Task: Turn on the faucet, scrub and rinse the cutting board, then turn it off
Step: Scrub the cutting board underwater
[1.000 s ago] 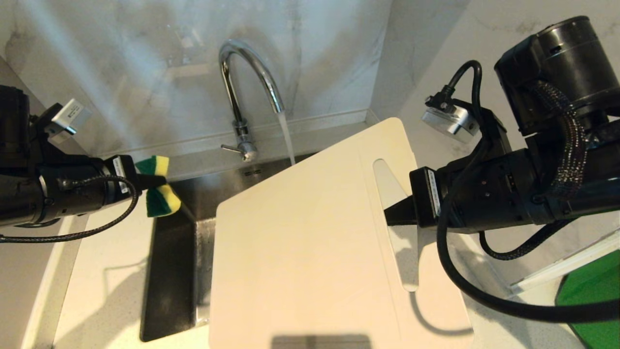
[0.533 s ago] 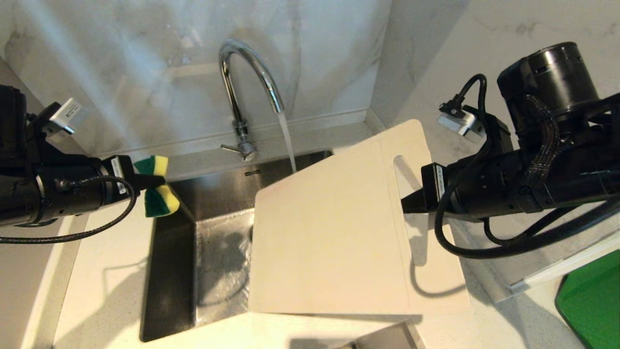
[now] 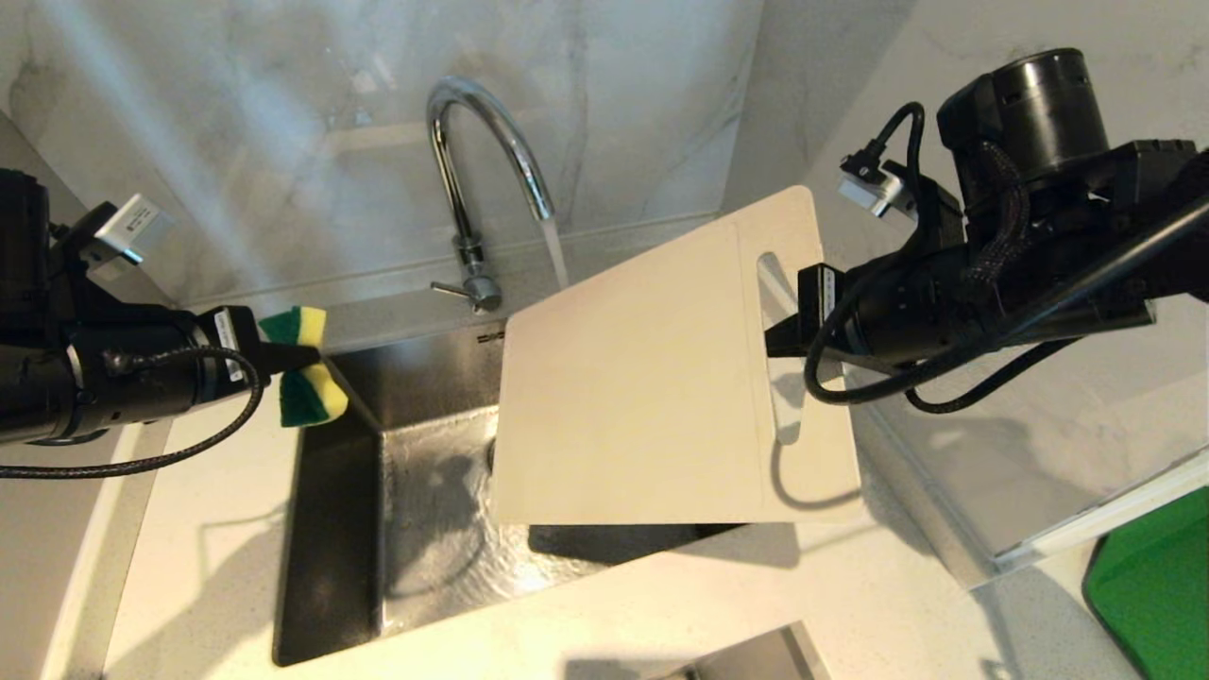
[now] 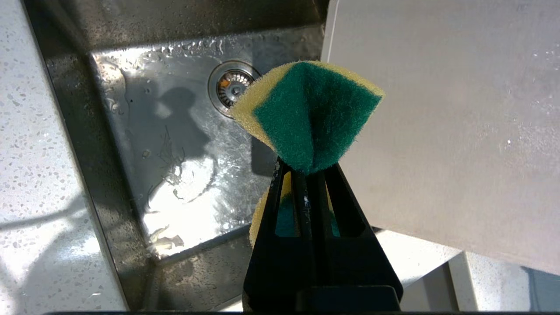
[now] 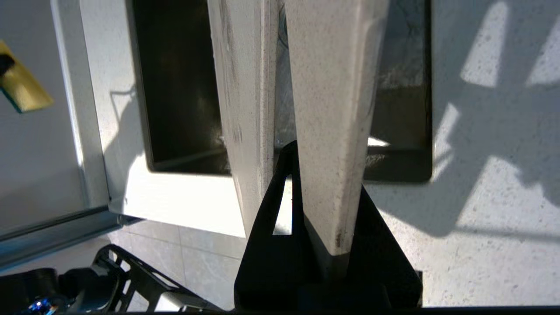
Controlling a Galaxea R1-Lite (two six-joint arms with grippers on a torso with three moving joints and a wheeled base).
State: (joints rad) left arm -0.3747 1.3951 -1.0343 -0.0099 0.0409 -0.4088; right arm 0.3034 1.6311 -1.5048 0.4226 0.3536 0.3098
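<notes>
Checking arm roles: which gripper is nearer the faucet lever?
Left. The left gripper, holding a sponge, sits beside the lever; the right gripper is farther off, gripping the board.

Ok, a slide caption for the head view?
Right gripper holds the cutting board over the sink under the running faucet; left gripper pinches a sponge.

No text, brand, number or sign can be read in these views. Only small white labels are seen: one on the left gripper (image 3: pixel 283 357), near its wrist, one on the right gripper (image 3: pixel 776 337), also near the wrist, and one on the small silver camera box (image 3: pixel 132 225) above the left arm. Each label carries dark printing, but the marks are too small to read. The faucet (image 3: pixel 482 179), the cutting board (image 3: pixel 642 387) and the sponge (image 3: pixel 304 376) show no writing.
</notes>
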